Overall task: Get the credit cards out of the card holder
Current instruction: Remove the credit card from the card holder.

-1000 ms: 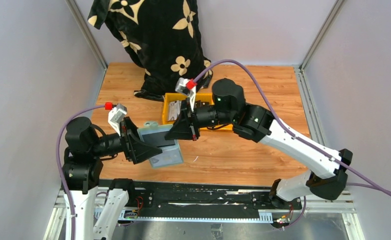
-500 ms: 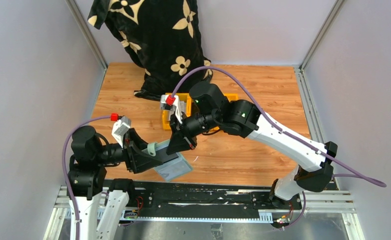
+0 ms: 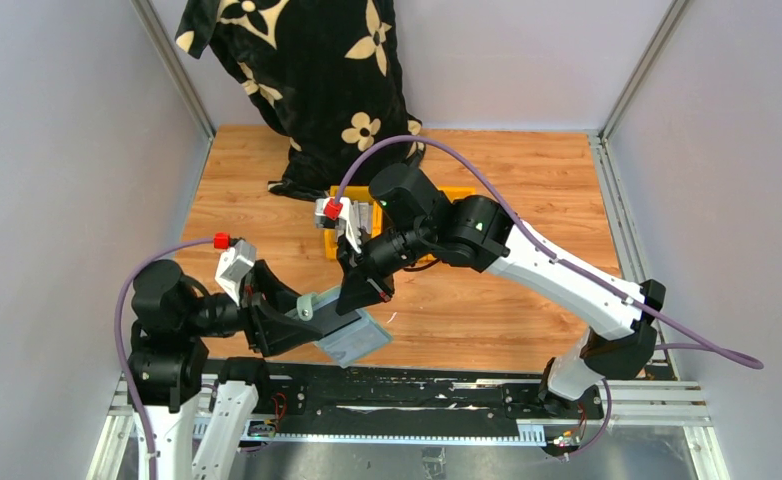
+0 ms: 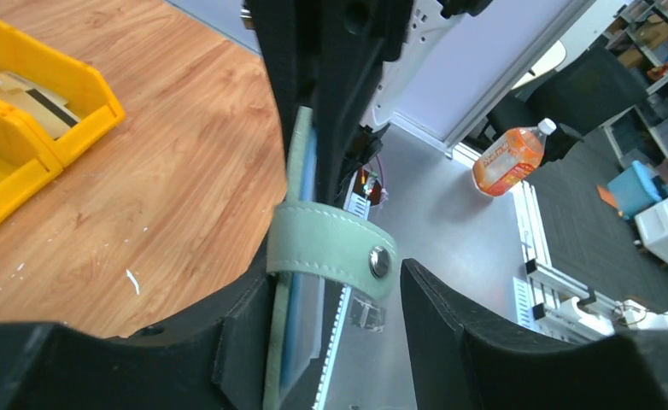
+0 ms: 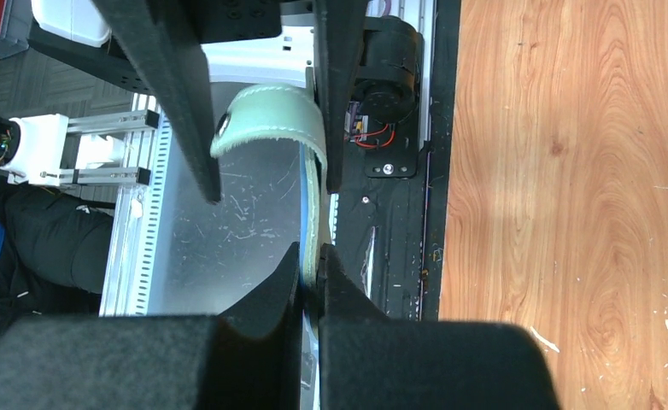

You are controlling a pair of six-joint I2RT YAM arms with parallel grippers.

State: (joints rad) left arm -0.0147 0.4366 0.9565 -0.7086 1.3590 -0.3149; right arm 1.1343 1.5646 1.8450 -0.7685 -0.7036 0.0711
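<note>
Card holder: sage-green folding wallet with a pale blue-grey lining (image 3: 355, 338), raised off the wooden worktop (image 3: 487, 300) at its near edge. It stands edge-on between the two arms, judged so that both can reach it.
Right gripper: (image 5: 310, 260) clenched on the card holder's thin green edge; this pinch appears to carry the weight.
Left gripper: (image 4: 337, 282) released. Its jaws stand apart astride the card holder, whose body lies against one finger only.
Snap tab: short green strap with a metal stud (image 4: 326, 243), arching across the gap between the left jaws; its stud end looks unfastened.
Credit cards: none visible in the card holder, whose pocketed inner face shows from above. One tan card with a dark stripe (image 4: 14, 85) lies in a yellow plastic bin (image 4: 91, 98), well apart.
Step in hand: judged a re-grip to spread the card holder open.
Risk: a single thin pinch, so the card holder may swing or slip.
</note>
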